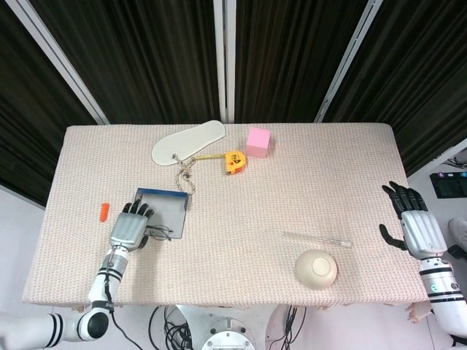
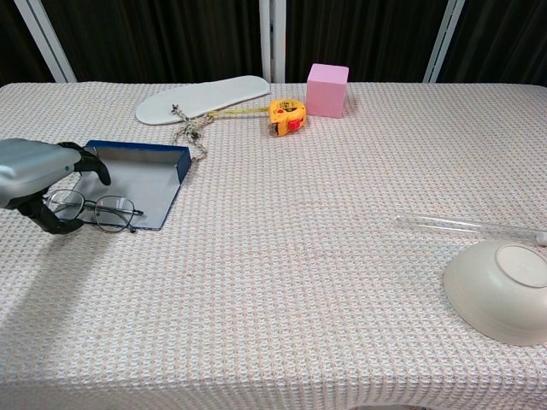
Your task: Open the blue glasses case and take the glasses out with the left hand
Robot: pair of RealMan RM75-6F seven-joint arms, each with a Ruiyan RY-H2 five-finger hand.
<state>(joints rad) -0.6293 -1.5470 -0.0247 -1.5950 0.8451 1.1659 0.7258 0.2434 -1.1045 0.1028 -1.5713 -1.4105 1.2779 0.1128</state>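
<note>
The blue glasses case point(image 1: 169, 208) point(image 2: 137, 175) lies open and flat on the left of the table. The wire-framed glasses point(image 1: 162, 233) point(image 2: 107, 211) rest across its near edge, partly on the cloth. My left hand point(image 1: 129, 228) point(image 2: 34, 171) hovers low at the left end of the glasses. Its fingers curve over the left lens and its thumb sits just below that lens, but no grip on the frame shows. My right hand point(image 1: 412, 222) hangs open off the table's right edge, seen only in the head view.
A white insole point(image 1: 188, 142), a yellow tape measure point(image 1: 234, 161) and a pink cube point(image 1: 258, 141) sit along the far side. A small chain point(image 1: 185, 175) lies behind the case and an orange piece point(image 1: 103, 211) to its left. A glass tube point(image 2: 466, 226) and an upturned bowl point(image 2: 500, 290) are at the right.
</note>
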